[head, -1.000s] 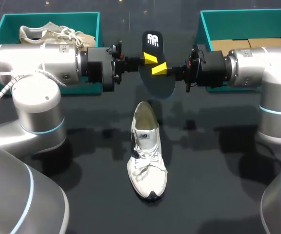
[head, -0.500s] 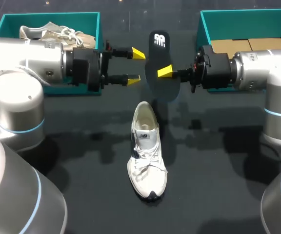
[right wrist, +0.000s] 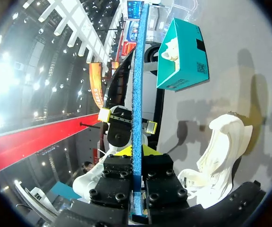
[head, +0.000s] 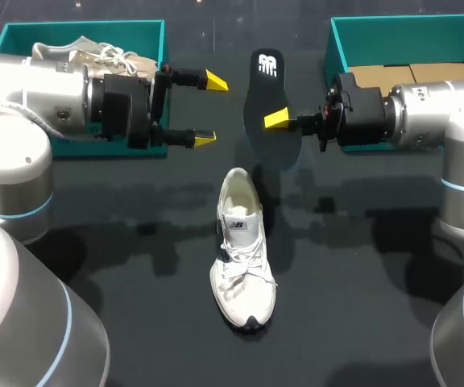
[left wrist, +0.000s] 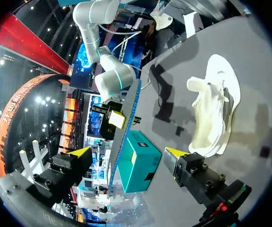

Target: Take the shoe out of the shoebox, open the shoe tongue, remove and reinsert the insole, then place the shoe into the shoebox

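A white sneaker (head: 242, 250) lies on the dark table, toe toward the near edge; it also shows in the wrist views (left wrist: 214, 113) (right wrist: 221, 146). Its dark insole (head: 266, 93) hangs in the air above the shoe's heel. My right gripper (head: 276, 119) is shut on the insole's lower part. In the right wrist view the insole (right wrist: 137, 94) stands edge-on, clamped in that gripper (right wrist: 137, 163). My left gripper (head: 209, 110) stands open left of the insole, clear of it. From the left wrist, the insole (left wrist: 124, 137) is ahead of the open left gripper (left wrist: 129, 156).
A teal shoebox (head: 6, 48) at the back left holds a second light shoe (head: 87, 55). Another teal box (head: 341, 40) at the back right holds tan cardboard pieces (head: 409, 74). My two arms span the table's far half.
My left gripper opened, let go of the insole and drew back to the left. The right gripper kept its hold, and the insole shifted slightly right.
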Available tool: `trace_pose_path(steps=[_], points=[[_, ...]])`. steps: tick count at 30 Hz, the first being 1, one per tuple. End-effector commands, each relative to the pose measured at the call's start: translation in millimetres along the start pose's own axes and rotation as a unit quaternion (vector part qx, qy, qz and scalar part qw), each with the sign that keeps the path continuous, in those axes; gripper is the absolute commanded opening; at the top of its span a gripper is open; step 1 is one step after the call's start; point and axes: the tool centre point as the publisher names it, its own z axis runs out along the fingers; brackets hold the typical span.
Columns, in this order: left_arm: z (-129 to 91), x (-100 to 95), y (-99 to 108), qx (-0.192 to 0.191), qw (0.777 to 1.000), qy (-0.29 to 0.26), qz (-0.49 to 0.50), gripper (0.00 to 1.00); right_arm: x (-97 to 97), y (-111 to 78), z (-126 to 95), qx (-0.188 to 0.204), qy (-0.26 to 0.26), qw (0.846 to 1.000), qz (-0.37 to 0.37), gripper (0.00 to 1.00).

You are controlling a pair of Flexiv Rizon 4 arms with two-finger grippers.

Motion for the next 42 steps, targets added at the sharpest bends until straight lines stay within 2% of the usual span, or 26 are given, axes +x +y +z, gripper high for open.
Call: trace_pose_path(steps=[1, 4, 5, 6, 7, 16, 18, 20, 21, 23, 24, 25, 26, 27, 28, 31, 33, 41, 42], points=[[-13.0, -1.8, 7.8, -0.036, 0.988, 0.121, -0.093, 1.0, 1.9, 6.9, -4.4, 0.001, -0.004, 1.0, -0.029, 0.0], [-23.8, 3.4, 11.4, -0.079, 0.956, 0.215, -0.181, 1.0, -4.6, 10.6, -4.0, 0.013, -0.017, 0.998, -0.056, 0.0], [-27.4, 6.2, 11.8, -0.106, 0.951, 0.223, -0.189, 1.0, -7.6, 10.5, -1.9, 0.021, -0.015, 0.997, -0.067, 0.0], [-30.8, 10.2, 10.6, -0.168, 0.95, 0.208, -0.162, 1.0, -12.1, 11.1, -1.4, 0.024, -0.015, 0.998, -0.062, 0.0], [-33.5, 15.1, 10.1, -0.256, 0.941, 0.191, -0.11, 1.0, -12.1, 11.1, -1.4, 0.024, -0.015, 0.998, -0.062, 0.0], [-33.5, 15.1, 10.1, -0.256, 0.941, 0.191, -0.11, 1.0, -12.1, 11.1, -1.4, 0.024, -0.015, 0.998, -0.062, 0.0], [-18.6, 22.6, 7.9, -0.293, 0.913, 0.222, -0.175, 1.0, -12.1, 11.1, -1.4, 0.024, -0.015, 0.998, -0.062, 0.0], [-13.1, 32.3, 5.3, -0.29, 0.901, 0.238, -0.217, 1.0, -14.7, 10.6, -3.0, 0.019, -0.011, 0.997, -0.068, 0.0], [-10.3, 36.4, 4.8, -0.304, 0.886, 0.248, -0.247, 1.0, -17.8, 9.6, -4.7, 0.013, 0.005, 0.997, -0.075, 0.0], [-9.0, 45.5, 1.7, -0.296, 0.876, 0.266, -0.271, 1.0, -23.7, 8.2, -6.8, -0.002, 0.008, 0.997, -0.082, 0.0], [-8.1, 48.6, 1.6, -0.305, 0.863, 0.275, -0.295, 1.0, -26.3, 8.2, -6.6, -0.008, 0.007, 0.996, -0.085, 0.0], [-9.2, 52.9, -0.2, -0.295, 0.864, 0.28, -0.297, 1.0, -30.0, 8.0, -6.4, -0.014, 0.008, 0.996, -0.089, 0.0], [-10.2, 55.3, -1.2, -0.301, 0.852, 0.287, -0.316, 1.0, -32.6, 8.2, -6.7, -0.021, 0.005, 0.995, -0.094, 0.0], [-10.3, 57.1, -1.1, -0.306, 0.847, 0.291, -0.322, 1.0, -35.2, 8.6, -7.4, -0.023, 0.005, 0.995, -0.094, 0.0], [-12.3, 60.2, -2.3, -0.293, 0.845, 0.295, -0.335, 1.0, -37.4, 8.8, -8.0, -0.026, 0.008, 0.995, -0.096, 0.0], [-16.0, 68.7, -0.5, -0.298, 0.823, 0.307, -0.374, 1.0, -46.3, 10.2, -11.3, -0.039, 0.0, 0.994, -0.098, 0.0], [-18.7, 74.9, -0.8, -0.315, 0.817, 0.314, -0.368, 1.0, -46.3, 10.2, -11.3, -0.039, 0.0, 0.994, -0.098, 0.0], [-18.7, 74.9, -0.8, -0.315, 0.817, 0.314, -0.368, 1.0, -46.3, 10.2, -11.3, -0.039, 0.0, 0.994, -0.098, 0.0], [-14.9, 79.3, -2.8, -0.337, 0.812, 0.309, -0.363, 1.0, -46.3, 10.2, -11.3, -0.039, 0.0, 0.994, -0.098, 0.0]])
